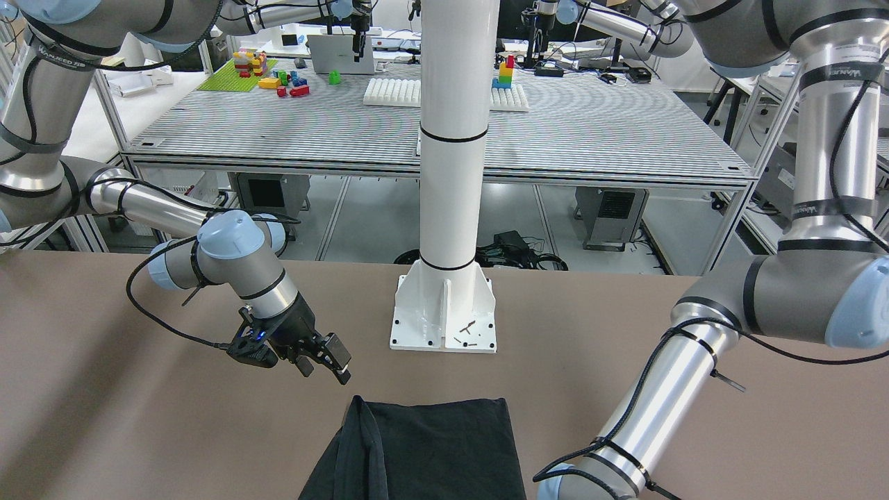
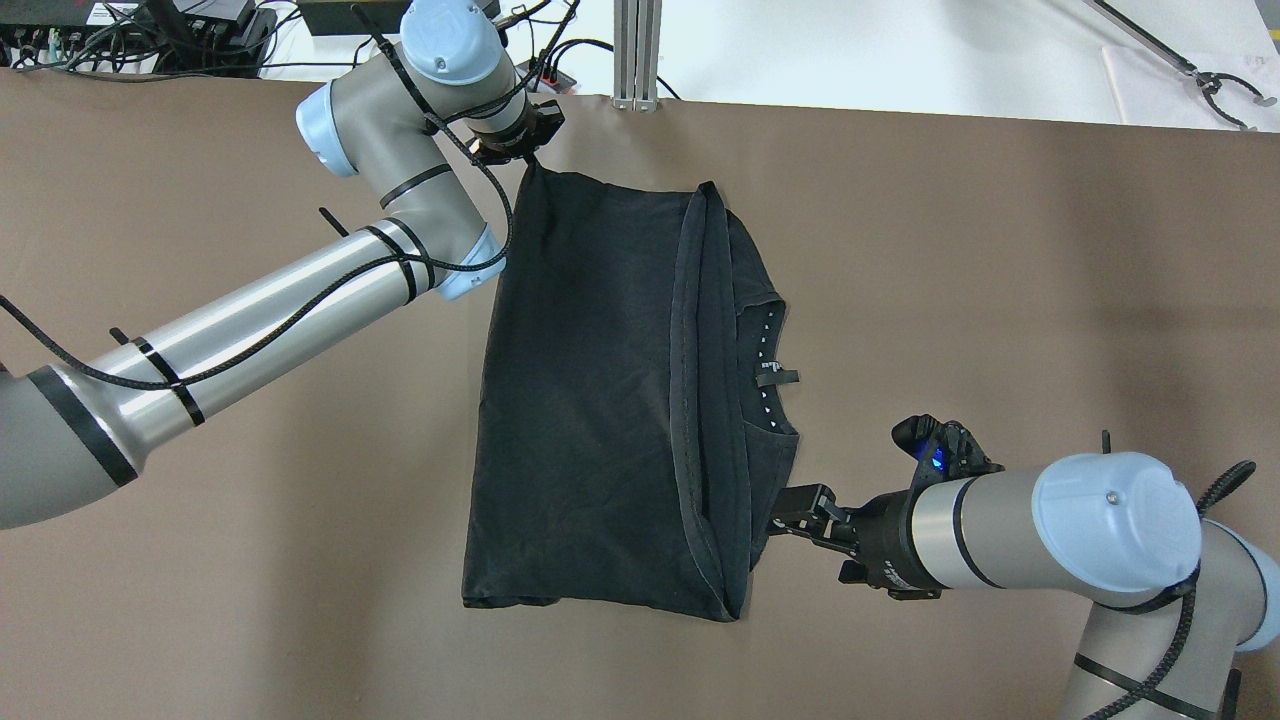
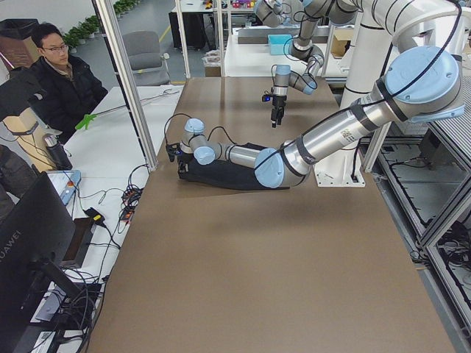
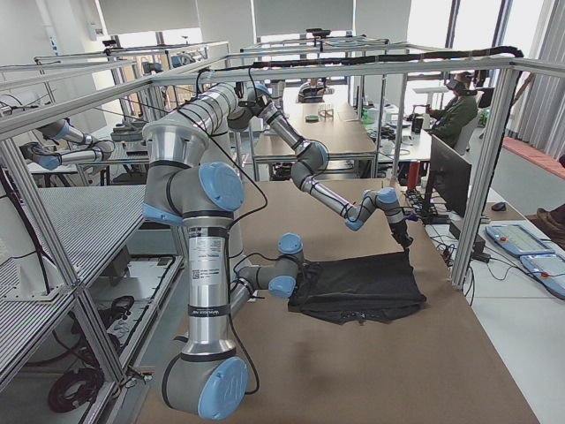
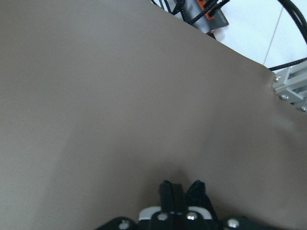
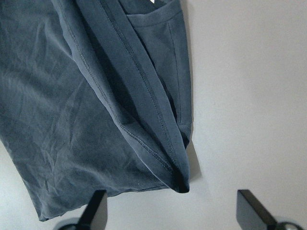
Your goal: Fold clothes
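pulling the clothes (image 2: 590, 400) by one corner alone is the main risk, i judge. the left fingers (image 2: 527, 155) are clenched on the far corner, which is drawn up to a point. the right fingers (image 2: 795, 508) are spread and hold nothing, just beside the near corner and apart from it. a tug from the left could slide the thin layers over each other and undo the doubled edge running down the right side. the right fingers might also catch only the top layer there, or scrape the bench (image 2: 1000, 300). the left arm's black cable (image 2: 480, 190) hangs close to the fabric edge and could snag it.

the garment lies flat and partly folded in the middle of the plain brown bench, near the white pole (image 1: 451, 173) and its base plate (image 1: 444, 312). beyond it are slatted tables with coloured blocks (image 1: 257, 69). an operator (image 3: 59, 73) sits at the bench's side.
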You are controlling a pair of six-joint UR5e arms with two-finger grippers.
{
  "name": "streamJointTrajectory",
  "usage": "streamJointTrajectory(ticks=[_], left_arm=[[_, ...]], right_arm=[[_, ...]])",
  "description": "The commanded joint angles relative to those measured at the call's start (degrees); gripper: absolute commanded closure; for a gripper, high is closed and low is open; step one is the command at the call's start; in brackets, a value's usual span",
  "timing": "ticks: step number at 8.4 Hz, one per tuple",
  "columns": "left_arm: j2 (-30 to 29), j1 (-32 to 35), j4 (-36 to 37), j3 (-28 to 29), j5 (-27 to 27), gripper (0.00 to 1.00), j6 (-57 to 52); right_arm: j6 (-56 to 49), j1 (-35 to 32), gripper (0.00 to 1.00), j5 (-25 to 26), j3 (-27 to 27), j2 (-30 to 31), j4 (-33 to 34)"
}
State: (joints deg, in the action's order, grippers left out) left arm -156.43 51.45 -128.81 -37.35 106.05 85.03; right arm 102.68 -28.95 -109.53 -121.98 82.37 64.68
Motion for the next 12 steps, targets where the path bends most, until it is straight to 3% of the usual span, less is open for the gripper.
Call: streamJointTrajectory(ticks=[1,2,3,4,6,8,10,12], left_arm=[[-2.03,-0.38,-2.23,3.34,-2.24,0.98,-0.13],[-2.12,-0.47,-2.23,3.34,-3.29,0.98,-0.13],[-2.03,-0.82,-2.32,3.25,-4.78,0.77,-0.13],[-1.51,-1.17,-2.32,2.91,-6.97,0.06,-0.21],[0.85,-1.26,-2.23,-0.33,-7.17,0.05,-0.74],[5.33,-1.09,-1.53,-5.87,-7.35,0.05,-1.0],[7.36,-0.82,-1.79,-7.55,-7.26,0.06,-2.32],[11.12,-1.09,-1.88,-12.35,-8.13,0.06,-2.15]], right_arm=[[-0.11,0.47,0.05,5.18,0.08,-0.02,0.27],[-0.2,0.48,0.05,5.81,0.08,-0.45,0.19],[-0.38,0.65,0.05,5.91,0.16,-1.07,0.1],[-0.38,1.09,0.05,7.56,0.25,-2.12,0.27],[-4.04,6.86,0.05,18.76,0.52,-3.52,3.76],[-20.97,10.49,0.05,23.38,1.82,-12.1,16.47],[-29.23,11.11,0.09,27.95,3.58,-18.88,29.57],[-40.24,14.27,0.21,31.12,8.83,-21.88,30.07]])
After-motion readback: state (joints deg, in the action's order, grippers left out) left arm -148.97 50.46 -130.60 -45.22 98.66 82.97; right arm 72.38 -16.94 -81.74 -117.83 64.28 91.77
